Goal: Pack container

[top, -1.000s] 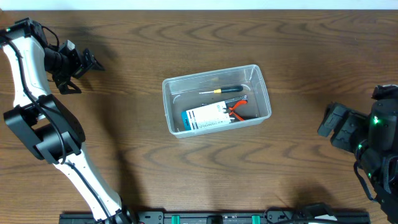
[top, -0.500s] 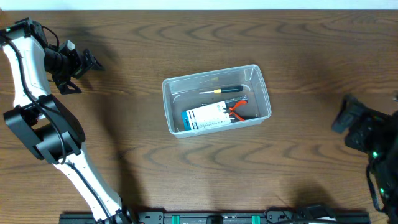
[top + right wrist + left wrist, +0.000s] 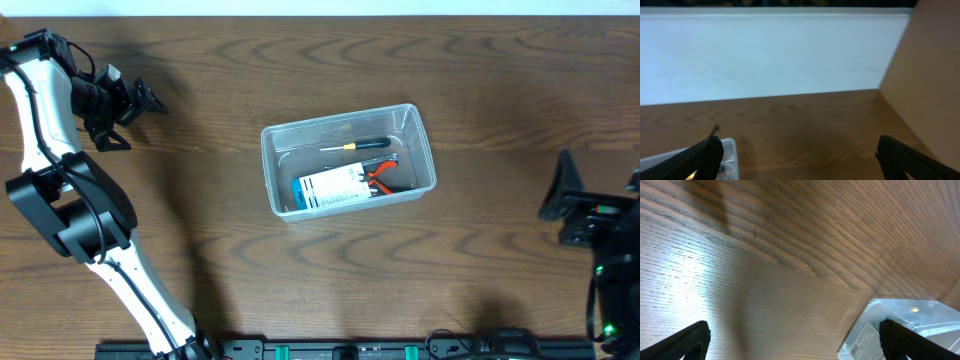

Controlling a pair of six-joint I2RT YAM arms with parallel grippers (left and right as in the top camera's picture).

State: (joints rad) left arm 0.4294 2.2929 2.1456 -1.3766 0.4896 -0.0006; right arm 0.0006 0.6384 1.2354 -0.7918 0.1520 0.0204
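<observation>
The clear plastic container (image 3: 277, 140) stands in the middle of the wooden table. Inside lie a screwdriver with a yellow and black handle (image 3: 360, 145), orange-handled pliers (image 3: 379, 178) and a white and blue labelled box (image 3: 332, 188). My left gripper (image 3: 140, 105) is open and empty at the far left, well away from the container; its wrist view shows the container's corner (image 3: 875, 312). My right gripper (image 3: 565, 195) is open and empty at the right edge, raised and tilted; its wrist view shows the container's rim (image 3: 730, 147) at lower left.
The left arm (image 3: 60, 190) stretches down the left side. A dark rail (image 3: 340, 350) runs along the table's front edge. A pale wall (image 3: 770, 55) rises behind the table's far edge.
The right arm has drawn back to the right and up, and its gripper has tilted up. The left arm and the container's contents have not moved.
</observation>
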